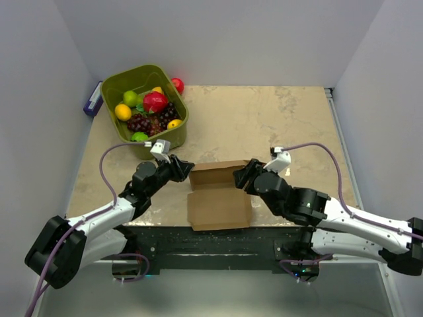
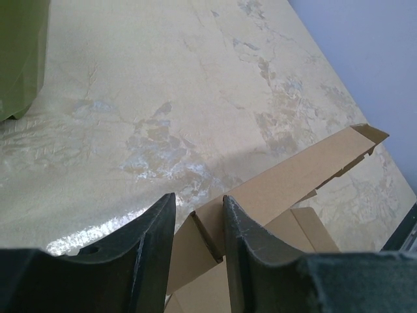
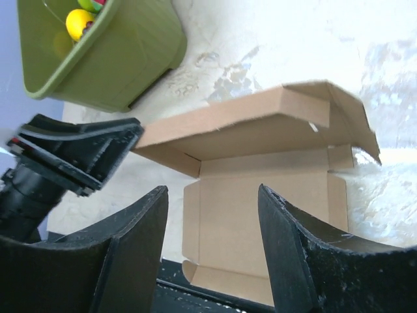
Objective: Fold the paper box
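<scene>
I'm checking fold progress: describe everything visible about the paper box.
The paper box is plain brown cardboard, partly folded. Its base lies flat at the table's near edge. The rear panel is raised, with small side flaps. The left gripper straddles the panel's left corner. The right gripper is open and apart from the box.

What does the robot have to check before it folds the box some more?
1. End flap of paper box sits between the fingers of left gripper: ok.
2. Left grip tight: cannot tell.
3. right gripper open and empty: ok.
4. Back panel raised: ok.
5. Box fully folded: not ok, its base lies flat and open.
6. green bin apart from the box: ok.
</scene>
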Available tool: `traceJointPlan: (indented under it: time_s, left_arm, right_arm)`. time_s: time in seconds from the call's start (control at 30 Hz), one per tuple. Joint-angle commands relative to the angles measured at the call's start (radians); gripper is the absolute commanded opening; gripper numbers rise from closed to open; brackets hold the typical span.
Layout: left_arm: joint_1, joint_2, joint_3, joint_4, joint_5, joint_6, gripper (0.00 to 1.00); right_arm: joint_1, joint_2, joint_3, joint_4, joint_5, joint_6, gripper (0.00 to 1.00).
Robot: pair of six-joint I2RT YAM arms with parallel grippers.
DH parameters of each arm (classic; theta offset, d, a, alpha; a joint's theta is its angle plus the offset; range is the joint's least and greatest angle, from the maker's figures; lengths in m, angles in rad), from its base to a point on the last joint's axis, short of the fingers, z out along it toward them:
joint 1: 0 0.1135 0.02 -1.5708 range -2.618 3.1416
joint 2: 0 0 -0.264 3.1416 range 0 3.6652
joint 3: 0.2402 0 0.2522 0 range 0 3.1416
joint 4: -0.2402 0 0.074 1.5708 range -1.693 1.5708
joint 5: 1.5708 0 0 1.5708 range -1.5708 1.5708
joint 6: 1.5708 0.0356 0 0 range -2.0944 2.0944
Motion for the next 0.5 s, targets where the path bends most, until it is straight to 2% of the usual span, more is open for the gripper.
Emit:
traceJointPlan:
  time_s: [0.0,0.13,0.3,0.47]
  left_arm:
    - [0.005,0.005,-0.031,-0.041,0.01,0.055,0.39]
    - [0.005,0.005,-0.031,-0.037,0.013,0.056,0.39]
    - [0.003,-0.001,-0.033,-0.04,0.016,0.059,0.39]
    - [0.005,-0.004,-0.034,-0.041,0.014,0.061,0.39]
  right_arm:
    - [-0.099,0.062,0.122,-0.109,-0.04,-0.156,0.61]
    - [-0.309,0.1,0.121,-0.019,-0.26,-0.243,0.58]
    - [-0.392,0.148,0.122,0.059,-0.439,-0.272,0.56]
    - [-0.456,0.162,0.081,0.134,-0.507,-0.257,0.54]
